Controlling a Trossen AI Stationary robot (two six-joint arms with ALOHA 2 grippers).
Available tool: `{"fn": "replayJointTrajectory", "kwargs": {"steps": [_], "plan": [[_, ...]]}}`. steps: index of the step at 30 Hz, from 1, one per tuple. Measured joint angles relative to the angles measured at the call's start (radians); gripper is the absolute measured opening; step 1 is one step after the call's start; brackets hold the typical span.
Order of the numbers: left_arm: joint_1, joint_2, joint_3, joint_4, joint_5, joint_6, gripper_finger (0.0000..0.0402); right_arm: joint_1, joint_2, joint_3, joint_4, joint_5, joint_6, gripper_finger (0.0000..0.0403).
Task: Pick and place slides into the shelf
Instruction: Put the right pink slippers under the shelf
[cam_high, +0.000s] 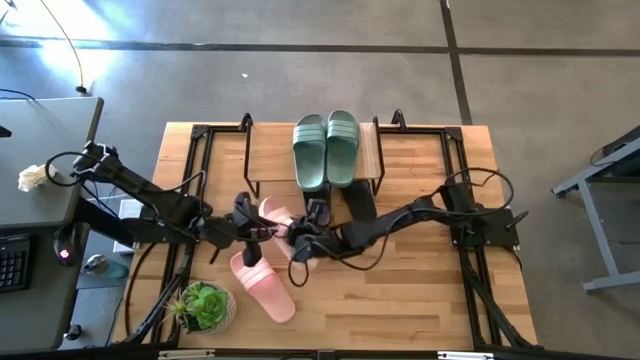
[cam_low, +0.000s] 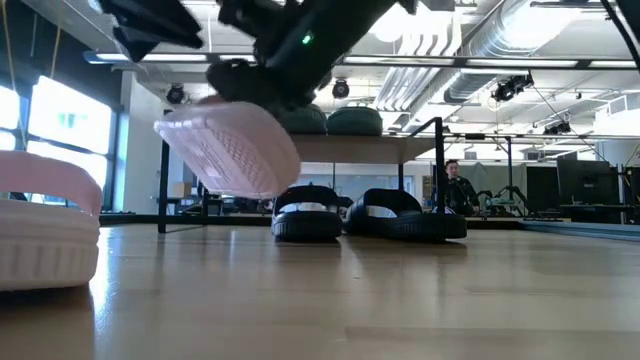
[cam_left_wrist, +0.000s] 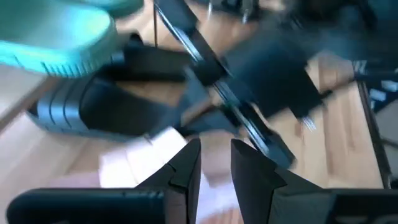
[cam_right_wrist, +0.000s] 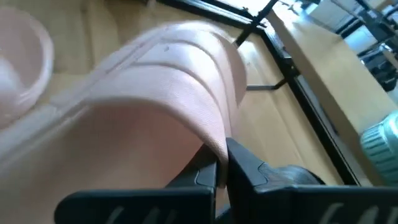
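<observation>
The table (cam_high: 420, 290) carried the shelf (cam_high: 265, 150) at its far edge, green slides (cam_high: 326, 148) on top, black slides (cam_low: 365, 215) beneath. One pink slide (cam_low: 235, 148) was up in the air, the right claw (cam_right_wrist: 221, 167) pinched tight on its strap edge. Carry nearly done, I'd say; next it needs setting down close by, on the table. The left claw (cam_left_wrist: 214, 165), fingers slightly apart and empty, hovered just beside it. The other pink slide (cam_high: 262, 287) lay near-left.

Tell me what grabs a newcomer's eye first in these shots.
A pink slide hangs tilted above the table, its strap pinched by the right gripper. Behind it, green slides sit on the shelf, with black slides underneath. The other pink slide lies near a potted plant.
</observation>
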Motion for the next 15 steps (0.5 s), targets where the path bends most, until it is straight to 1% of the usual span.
{"fn": "replayJointTrajectory", "kwargs": {"steps": [4, 8, 13, 15], "plan": [[-0.044, -0.002, 0.001, -0.052, 0.047, -0.050, 0.0076, -0.023, 0.017, 0.000, 0.034, -0.015, -0.001, 0.0000], [-0.099, 0.011, 0.001, -0.119, 0.066, -0.124, 0.0076, -0.042, 0.020, 0.000, 0.045, -0.080, 0.007, 0.0004], [-0.165, 0.052, -0.001, -0.173, 0.071, -0.188, 0.0076, -0.059, 0.020, 0.000, 0.063, -0.117, 0.008, 0.0025], [-0.187, 0.076, 0.001, -0.157, 0.071, -0.203, 0.0076, -0.064, 0.019, 0.000, 0.067, -0.140, 0.016, 0.0037]]}}
